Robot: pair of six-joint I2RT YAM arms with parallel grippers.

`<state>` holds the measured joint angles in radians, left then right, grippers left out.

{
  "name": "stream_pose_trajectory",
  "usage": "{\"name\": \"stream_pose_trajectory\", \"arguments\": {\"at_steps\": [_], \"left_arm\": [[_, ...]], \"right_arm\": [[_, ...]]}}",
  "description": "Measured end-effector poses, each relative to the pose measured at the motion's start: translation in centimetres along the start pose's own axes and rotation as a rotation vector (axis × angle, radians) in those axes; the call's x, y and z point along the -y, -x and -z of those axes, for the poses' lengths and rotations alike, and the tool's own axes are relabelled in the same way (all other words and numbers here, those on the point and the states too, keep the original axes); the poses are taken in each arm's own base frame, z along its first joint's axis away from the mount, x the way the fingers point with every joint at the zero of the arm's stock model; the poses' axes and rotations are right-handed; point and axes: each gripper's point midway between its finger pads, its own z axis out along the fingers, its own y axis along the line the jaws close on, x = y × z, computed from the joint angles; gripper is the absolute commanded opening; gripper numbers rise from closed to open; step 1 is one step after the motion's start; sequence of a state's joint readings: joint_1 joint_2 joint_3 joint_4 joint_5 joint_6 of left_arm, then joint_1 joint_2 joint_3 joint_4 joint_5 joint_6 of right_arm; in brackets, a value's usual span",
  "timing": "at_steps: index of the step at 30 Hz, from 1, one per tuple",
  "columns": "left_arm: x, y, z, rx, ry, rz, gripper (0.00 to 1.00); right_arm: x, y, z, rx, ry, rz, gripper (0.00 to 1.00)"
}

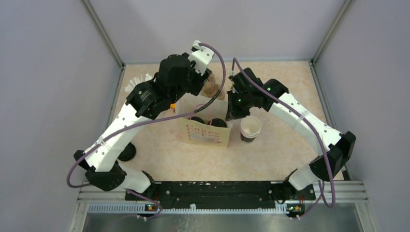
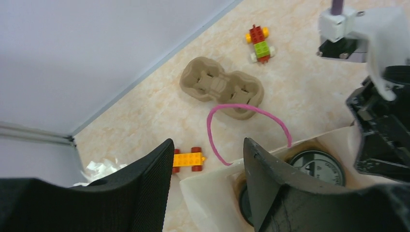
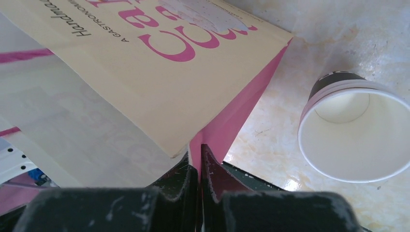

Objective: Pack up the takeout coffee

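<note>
Two lidded cups (image 1: 217, 123) stand side by side inside the bag (image 1: 205, 136), black lids up, at the middle of the table (image 1: 280, 154). A third, the open cup (image 1: 250, 128), has no lid and stands upright on the table just beside the bag's right end.

From where I stand, the left gripper (image 2: 208, 142) hangs over the back left of the bag with its jaws well apart and nothing between them. The nearer lid sits below and just to the right of its right finger. The bag's pink handle (image 2: 251, 113) arches up ahead of the fingertips.

The right gripper (image 3: 199, 157) is pinched tight on the pink side fold at the bag's right end. The open cup is close off to its right, not touching it.

Beyond the bag lie a pulp tray (image 2: 222, 89) and an orange toy car (image 2: 188, 158).
</note>
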<state>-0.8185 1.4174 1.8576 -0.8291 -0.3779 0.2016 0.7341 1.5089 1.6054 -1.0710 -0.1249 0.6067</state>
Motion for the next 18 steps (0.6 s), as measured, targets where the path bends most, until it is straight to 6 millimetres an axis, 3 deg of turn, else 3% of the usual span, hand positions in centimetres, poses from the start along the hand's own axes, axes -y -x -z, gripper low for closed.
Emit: {"name": "stream_pose_trajectory", "arguments": {"at_steps": [7, 9, 12, 13, 14, 15, 16, 18], "left_arm": [[1.0, 0.8, 1.1, 0.050, -0.064, 0.090, 0.64], [0.7, 1.0, 1.7, 0.061, -0.061, 0.099, 0.70], [0.0, 1.4, 2.7, 0.084, -0.043, 0.118, 0.73], [-0.3, 1.5, 3.1, 0.092, -0.035, 0.124, 0.74], [-0.5, 1.6, 3.4, 0.098, -0.029, 0.129, 0.78], [-0.7, 1.7, 3.6, 0.104, -0.023, 0.133, 0.92], [-0.9, 1.8, 3.8, 0.111, -0.018, 0.137, 0.98], [-1.3, 2.1, 4.1, 0.124, -0.003, 0.153, 0.99]], "right_arm": [[0.7, 0.5, -0.1, 0.023, -0.033, -0.013, 0.26], [0.8, 0.7, -0.1, 0.030, -0.044, -0.015, 0.39], [0.2, 1.9, 0.7, 0.065, -0.044, -0.017, 0.51], [-0.1, 2.5, 1.1, 0.081, -0.040, -0.018, 0.60], [-0.4, 3.0, 1.7, 0.101, -0.034, -0.014, 0.76], [-0.7, 3.6, 2.4, 0.121, -0.027, -0.012, 0.89], [-1.1, 4.1, 3.1, 0.143, -0.018, -0.009, 0.91], [-1.9, 5.2, 4.6, 0.187, 0.001, -0.005, 0.92]]}}
